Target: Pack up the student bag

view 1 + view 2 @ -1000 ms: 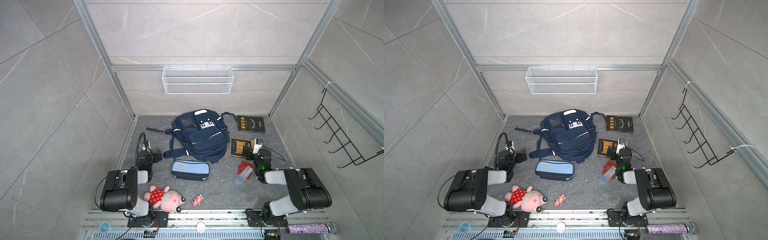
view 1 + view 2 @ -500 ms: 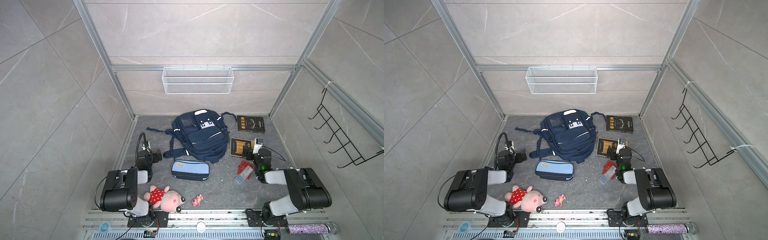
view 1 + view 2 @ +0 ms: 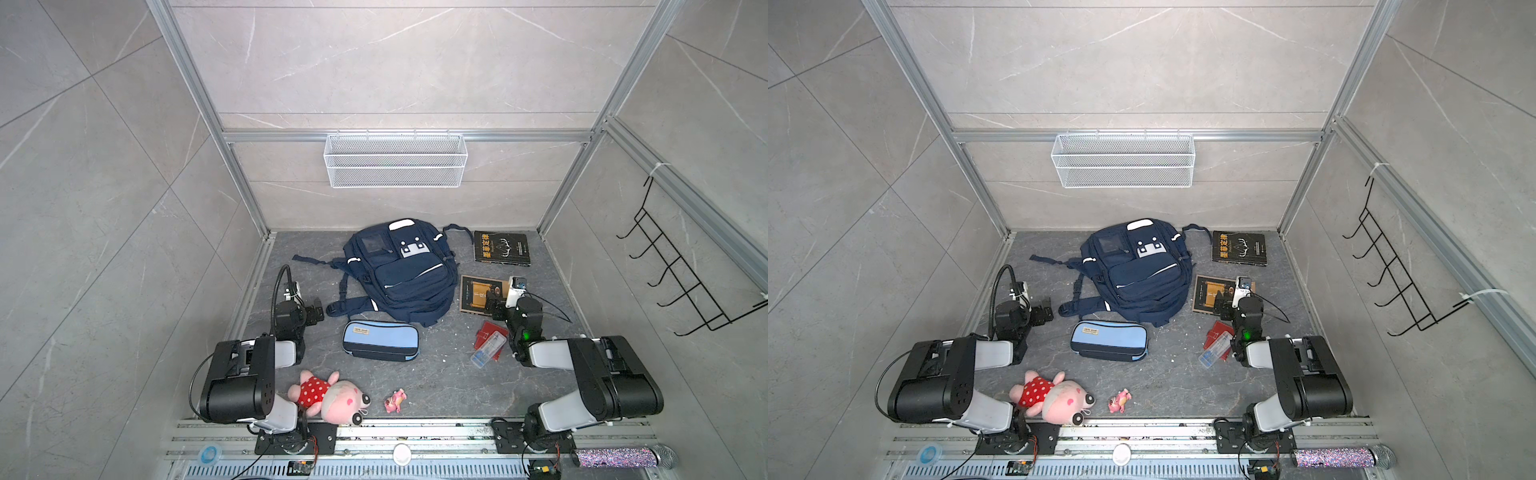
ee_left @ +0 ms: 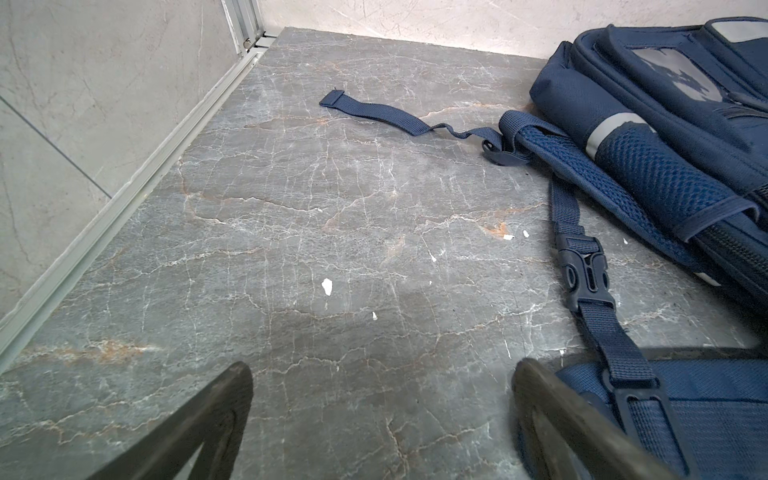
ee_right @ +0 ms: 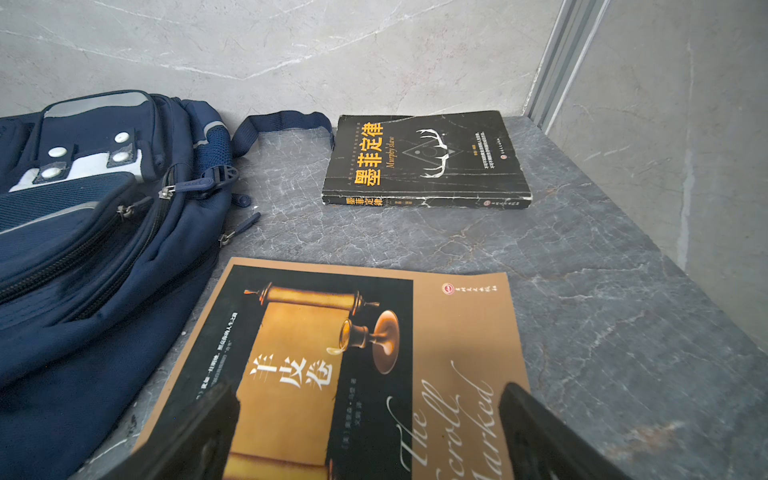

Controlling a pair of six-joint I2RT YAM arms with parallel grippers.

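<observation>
The student bag [image 3: 405, 274] [image 3: 1142, 272] lies flat at the back middle of the floor, navy with white stripes, its zips closed. My left gripper [image 3: 316, 311] [image 4: 380, 415] is open and empty over bare floor, just left of the bag's padded shoulder strap [image 4: 648, 399]. My right gripper [image 3: 492, 305] [image 5: 368, 419] is open above a tan and black book [image 3: 480, 293] [image 5: 345, 365], right of the bag [image 5: 91, 232]. A black book [image 3: 502, 248] [image 5: 424, 160] lies at the back right.
A light-blue pencil case [image 3: 380, 339] lies in front of the bag. A red packet under a clear box [image 3: 489, 344] sits beside the right arm. A pink plush pig [image 3: 328, 395] and a small pink toy [image 3: 395, 401] lie near the front rail. A wire basket [image 3: 395, 160] hangs on the back wall.
</observation>
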